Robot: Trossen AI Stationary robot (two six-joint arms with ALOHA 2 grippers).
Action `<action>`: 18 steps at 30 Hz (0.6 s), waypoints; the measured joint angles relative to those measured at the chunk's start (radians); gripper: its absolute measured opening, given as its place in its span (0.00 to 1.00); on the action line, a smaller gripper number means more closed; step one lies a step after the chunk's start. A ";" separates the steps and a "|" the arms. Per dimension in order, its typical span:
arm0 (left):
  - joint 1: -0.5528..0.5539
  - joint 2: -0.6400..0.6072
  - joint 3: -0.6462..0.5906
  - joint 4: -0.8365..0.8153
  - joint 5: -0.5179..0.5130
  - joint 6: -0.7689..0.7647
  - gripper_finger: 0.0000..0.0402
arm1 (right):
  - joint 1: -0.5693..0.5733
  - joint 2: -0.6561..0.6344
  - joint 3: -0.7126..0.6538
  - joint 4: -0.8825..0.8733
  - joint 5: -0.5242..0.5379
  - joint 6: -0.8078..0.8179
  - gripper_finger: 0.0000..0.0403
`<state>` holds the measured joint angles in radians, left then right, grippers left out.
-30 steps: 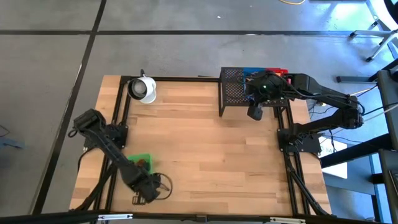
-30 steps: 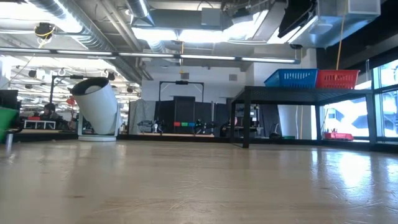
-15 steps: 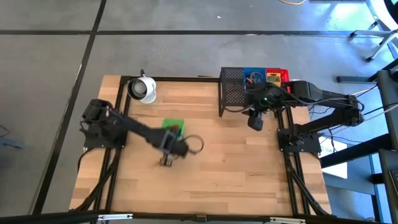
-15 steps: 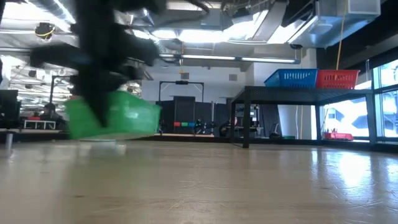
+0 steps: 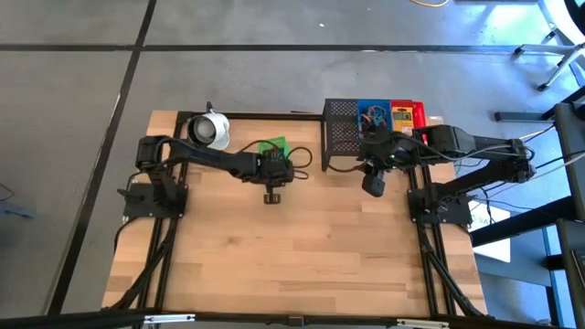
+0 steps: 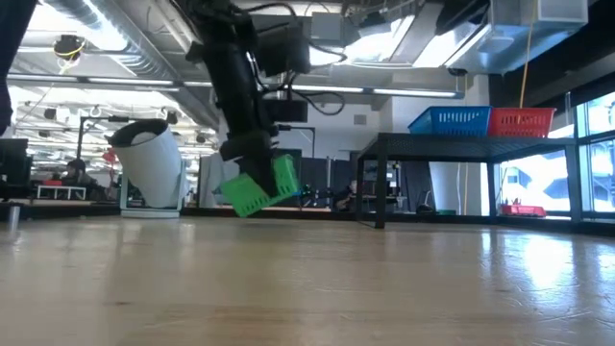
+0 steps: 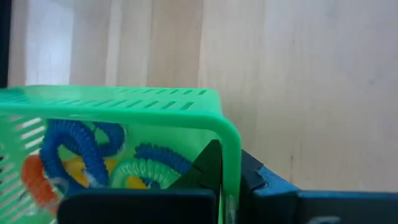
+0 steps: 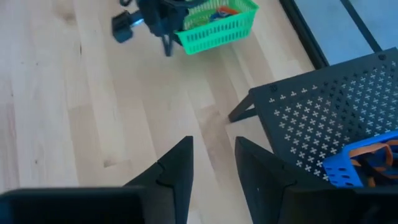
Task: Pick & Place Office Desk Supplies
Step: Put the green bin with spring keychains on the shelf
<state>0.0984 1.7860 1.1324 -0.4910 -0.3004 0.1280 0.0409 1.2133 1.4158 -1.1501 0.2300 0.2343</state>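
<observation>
The left end effector (image 5: pixel 271 164) is clamped on the rim of the green tray (image 5: pixel 271 147), holding it tilted above the tabletop (image 5: pixel 302 238) near the mesh rack (image 5: pixel 341 133); coloured band loops (image 7: pixel 87 155) appear to lie inside. The right end effector (image 8: pixel 211 165) hovers beside the rack, fingers apart.

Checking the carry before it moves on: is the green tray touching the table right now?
Apart. In the low view the green tray hangs tilted in the left gripper, with open background visible between its underside and the table.
</observation>
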 joint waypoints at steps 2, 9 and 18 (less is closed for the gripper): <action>0.017 0.007 0.000 -0.003 0.005 0.000 0.01 | 0.004 0.000 0.000 0.002 -0.001 0.015 0.30; 0.047 0.042 0.000 0.002 0.058 0.000 0.01 | 0.007 0.000 0.000 0.005 -0.001 0.035 0.30; 0.048 0.067 0.000 0.004 0.045 -0.014 0.02 | 0.007 0.000 0.000 0.006 -0.002 0.046 0.30</action>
<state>0.1462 1.8533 1.1324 -0.4867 -0.2558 0.1135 0.0481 1.2133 1.4158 -1.1444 0.2283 0.2806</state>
